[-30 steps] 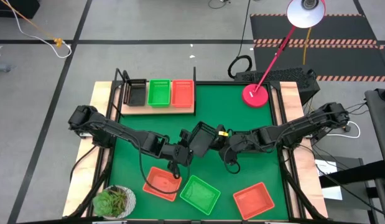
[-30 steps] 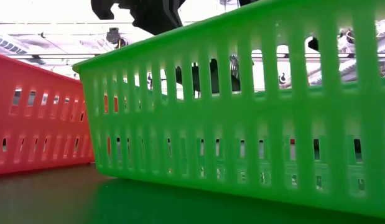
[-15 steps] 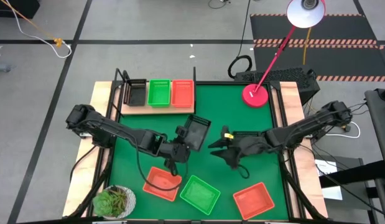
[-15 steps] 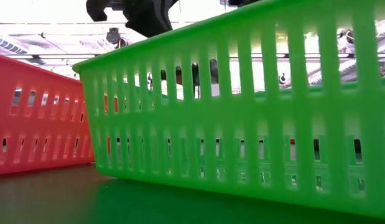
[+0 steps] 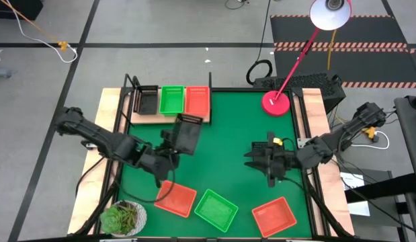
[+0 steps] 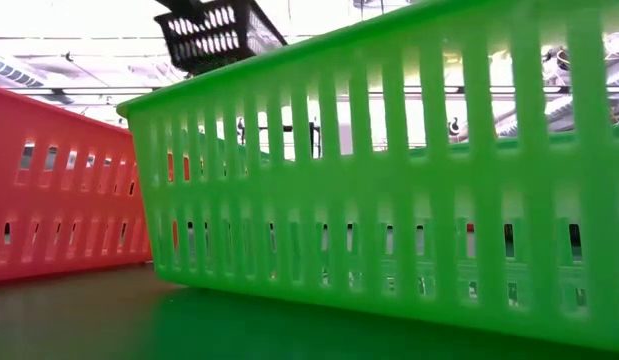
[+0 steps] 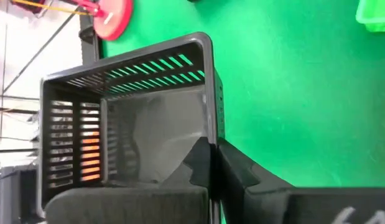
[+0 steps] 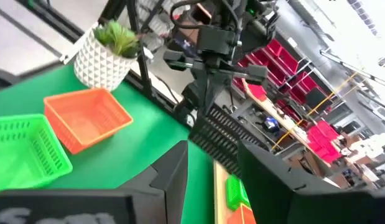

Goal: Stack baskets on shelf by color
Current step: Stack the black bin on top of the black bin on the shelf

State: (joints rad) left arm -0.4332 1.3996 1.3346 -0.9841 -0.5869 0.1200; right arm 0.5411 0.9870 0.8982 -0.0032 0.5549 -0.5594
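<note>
1. Baskets sit in two groups on the green mat; near the front edge lie a red-orange basket, a green basket and another red-orange basket, side by side and apart from one another.
2. Left gripper is closed tight on the rim of a black basket; the basket is lifted clear of the mat and tilted, hanging just in front of the shelf; the left wrist view shows its open side turned toward the camera, with one wall pinched between the dark fingers.
3. Shelf stands at the back left of the mat; on its board rest a black stack, a green stack and a red-orange stack abreast, touching or nearly touching; how many baskets each holds cannot be told.
4. Right gripper hovers above the mat's right half, well apart from the held basket; its jaws stand partly open and hold nothing; the right wrist view shows open space between the two fingers.
5. Low view is filled by the front green basket's wall, with a red-orange basket beside it and the black basket hanging high behind.
6. Potted plant stands at the front left corner; a round red lamp base sits at the back right.
</note>
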